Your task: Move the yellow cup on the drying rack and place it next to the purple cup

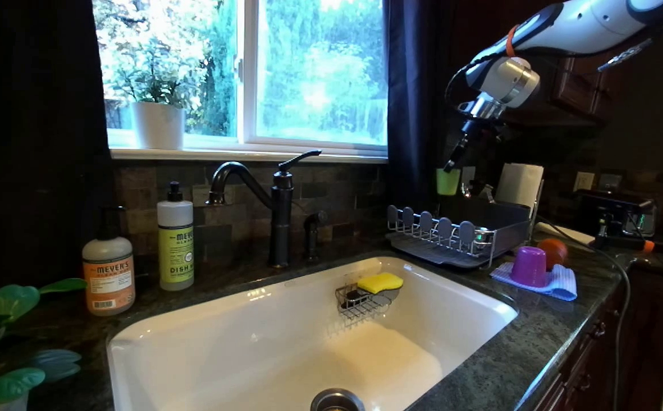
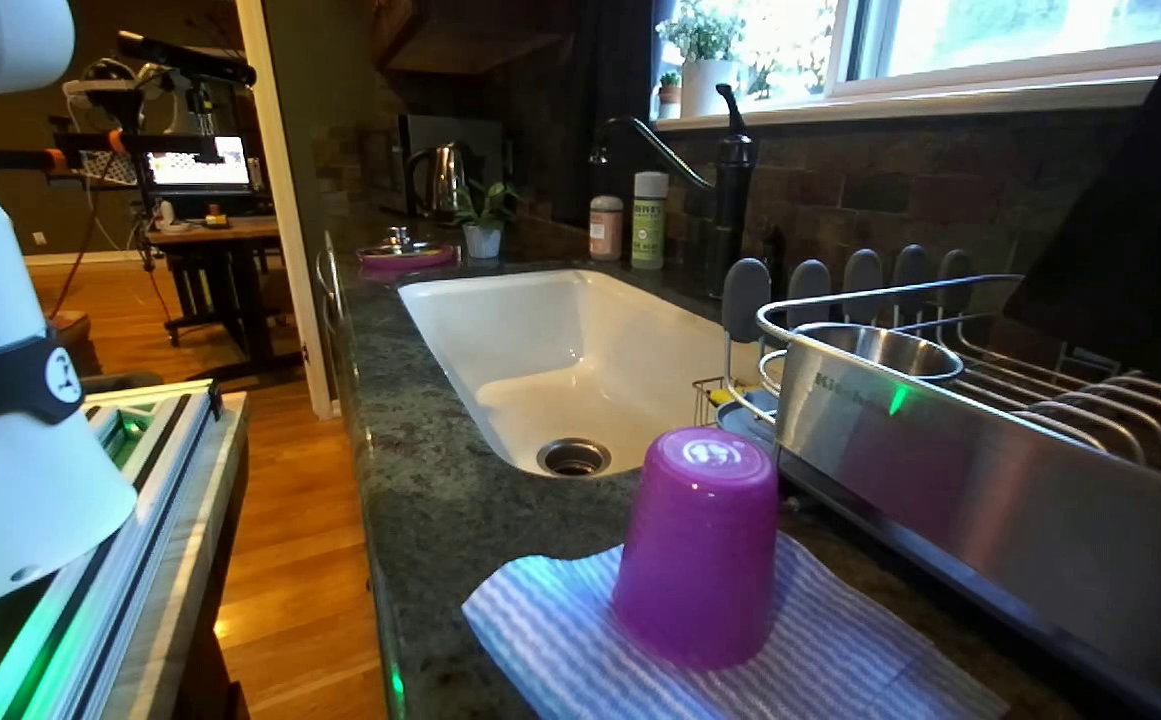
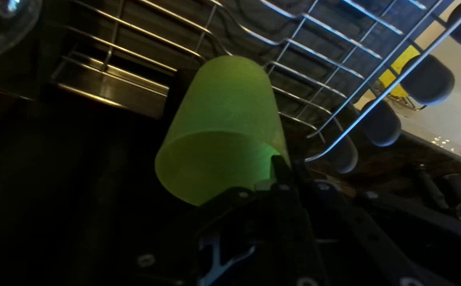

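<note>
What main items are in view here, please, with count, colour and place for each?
sink: one, white, in the counter
drying rack: one, silver, beside the sink
yellow cup: one, lime, higher than the drying rack
cloth: one, blue striped, on the counter
purple cup: one, purple, inverted on the cloth
round object: one, orange-red, partly hidden by the purple cup
wire caddy: one, dark, inside the sink
sponge: one, yellow, at the wire caddy
faucet: one, black, behind the sink
soap bottles: two, orange and green labels, near the faucet
window: one, white, behind the faucet
potted plants: at least two, green, windowsill and counter
robot arm: one, mostly white, bearing the gripper
gripper: one, black, shut on the yellow cup
</note>
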